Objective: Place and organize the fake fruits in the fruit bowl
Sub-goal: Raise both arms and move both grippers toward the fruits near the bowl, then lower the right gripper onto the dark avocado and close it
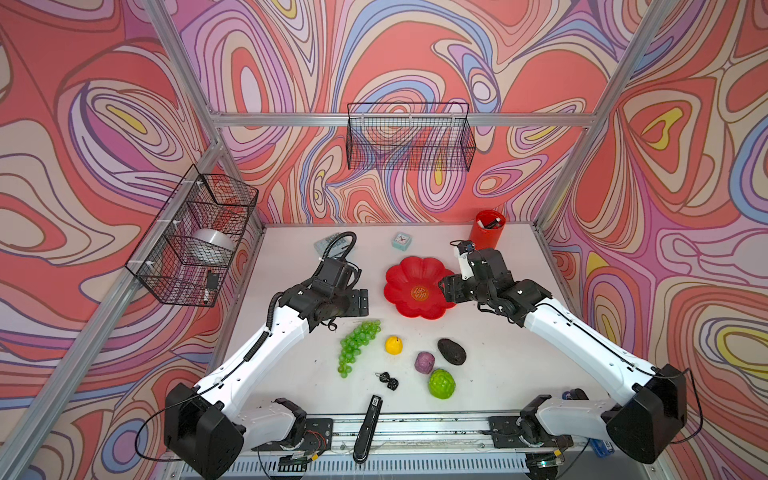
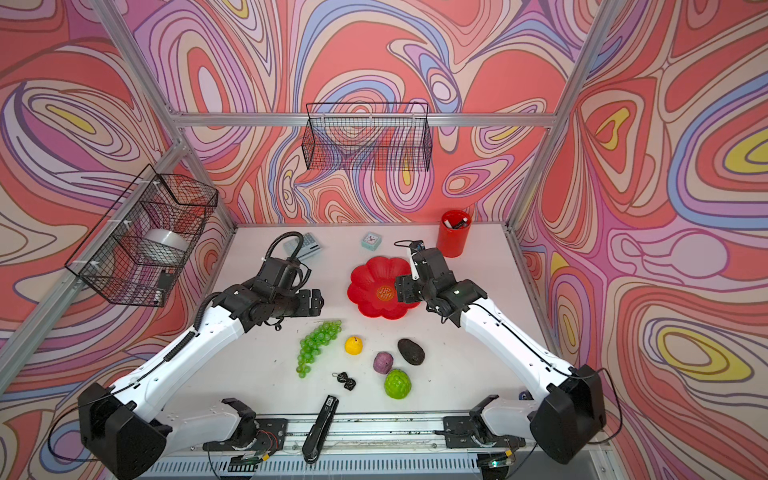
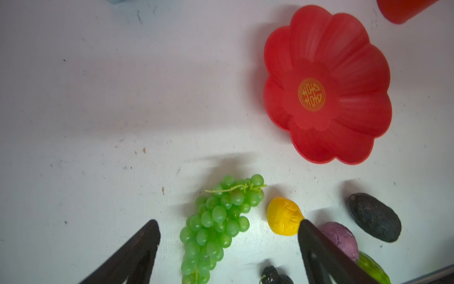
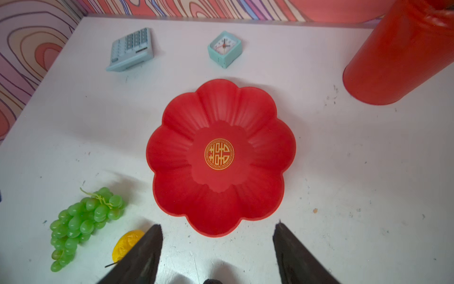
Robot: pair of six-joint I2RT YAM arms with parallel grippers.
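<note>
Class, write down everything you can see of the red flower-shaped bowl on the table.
The fruit bowl is a shallow, glossy red dish, plastic by its look, with a scalloped, petal-like rim and ribbed walls. A round gold emblem marks its flat centre. It sits upright and empty on the white table.

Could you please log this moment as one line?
fruit bowl: empty | fake fruits: on table | left gripper: open, near grape bunch | right gripper: open
</note>
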